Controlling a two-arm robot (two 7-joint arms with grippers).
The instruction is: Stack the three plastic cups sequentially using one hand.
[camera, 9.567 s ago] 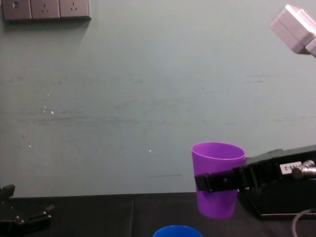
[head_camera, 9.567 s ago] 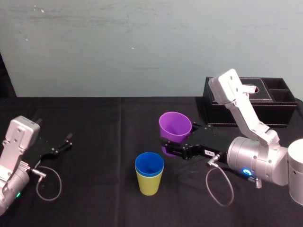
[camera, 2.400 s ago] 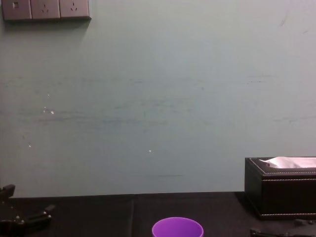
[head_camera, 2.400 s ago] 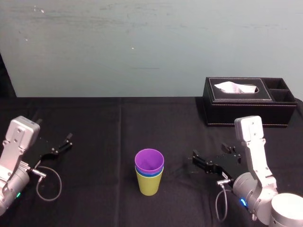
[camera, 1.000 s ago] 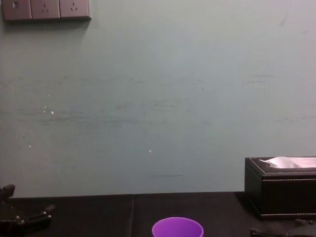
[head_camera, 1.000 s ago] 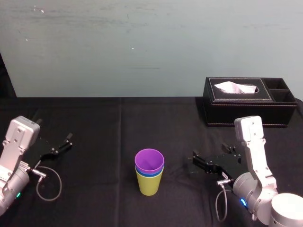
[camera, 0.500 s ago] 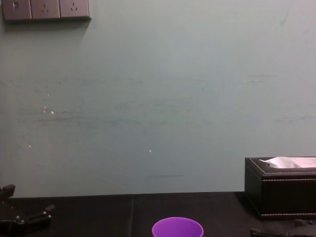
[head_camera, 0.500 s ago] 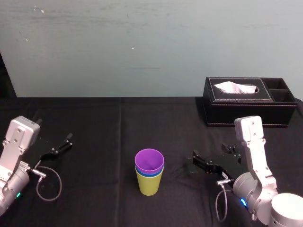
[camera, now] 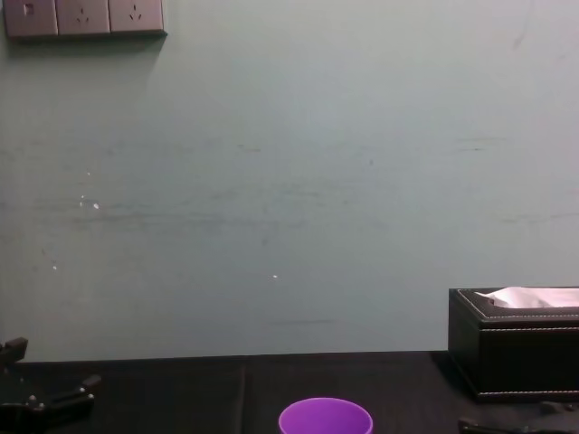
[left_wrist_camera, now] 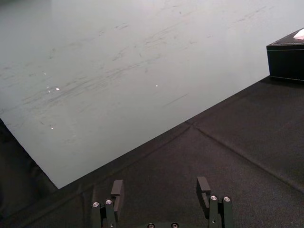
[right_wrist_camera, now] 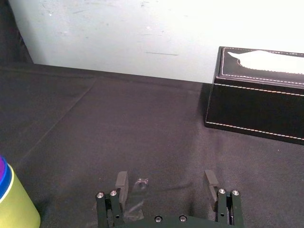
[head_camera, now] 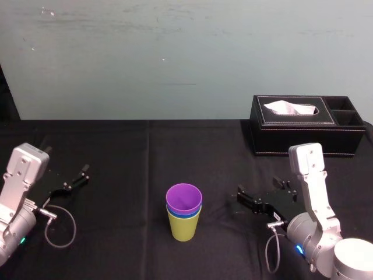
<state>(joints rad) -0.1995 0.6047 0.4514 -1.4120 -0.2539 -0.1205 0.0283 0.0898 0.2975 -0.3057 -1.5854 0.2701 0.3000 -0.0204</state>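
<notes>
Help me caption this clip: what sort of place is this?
Likely a lab or office test bench: black-draped table, bare pale wall with sockets, black tissue box.

Of the blue cup (head_camera: 190, 214) only a rim shows, nested between purple cup (head_camera: 183, 198) and yellow-green cup (head_camera: 184, 228); the chest view's lower edge crops the purple cup.

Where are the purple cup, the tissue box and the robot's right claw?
purple cup (head_camera: 184, 198): head view, inside its open mouth.
tissue box (head_camera: 303, 140): head view, front wall.
right gripper (right_wrist_camera: 165, 177): right wrist view, midway between its open fingertips.
</notes>
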